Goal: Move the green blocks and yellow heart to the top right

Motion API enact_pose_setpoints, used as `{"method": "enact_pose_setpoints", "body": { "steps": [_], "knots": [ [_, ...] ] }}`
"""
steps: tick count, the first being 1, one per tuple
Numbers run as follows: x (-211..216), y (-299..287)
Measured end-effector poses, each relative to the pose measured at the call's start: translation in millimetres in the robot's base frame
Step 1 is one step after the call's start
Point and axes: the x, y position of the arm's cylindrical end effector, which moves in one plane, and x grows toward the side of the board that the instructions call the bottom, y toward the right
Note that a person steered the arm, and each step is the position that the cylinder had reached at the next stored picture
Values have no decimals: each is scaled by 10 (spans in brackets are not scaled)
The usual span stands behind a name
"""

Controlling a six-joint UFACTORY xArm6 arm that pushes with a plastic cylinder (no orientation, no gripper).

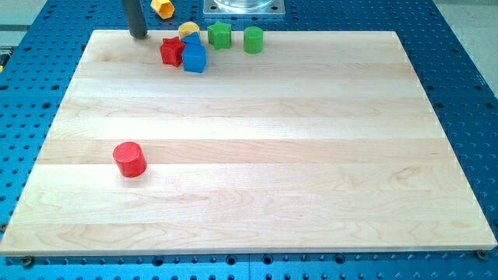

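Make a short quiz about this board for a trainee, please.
1. True or false: my tip touches the red cylinder.
2. Which block lies off the board? A) yellow hexagon B) blue block C) green cylinder
3. What colour is the block right of the yellow heart?
Key: 1 false; 2 A; 3 green.

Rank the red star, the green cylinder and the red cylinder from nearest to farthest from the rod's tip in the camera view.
Measured from my tip at the board's top-left edge:
1. Red star, just to the tip's right, in the top cluster.
2. Green cylinder, farther right along the top edge.
3. Red cylinder, alone, well below at the view's lower left.
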Motion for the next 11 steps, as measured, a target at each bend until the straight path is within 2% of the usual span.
{"method": "enact_pose_setpoints", "body": {
  "steps": [1,2,3,4,5,6,8,9,10,11],
  "knots": [
    [0,486],
    [6,1377],
    [125,2078],
    [434,2702],
    [256,2895],
    [106,2257],
    [867,2598],
    [773,3131],
    [793,2680],
    [1164,2781]
  ]
}}
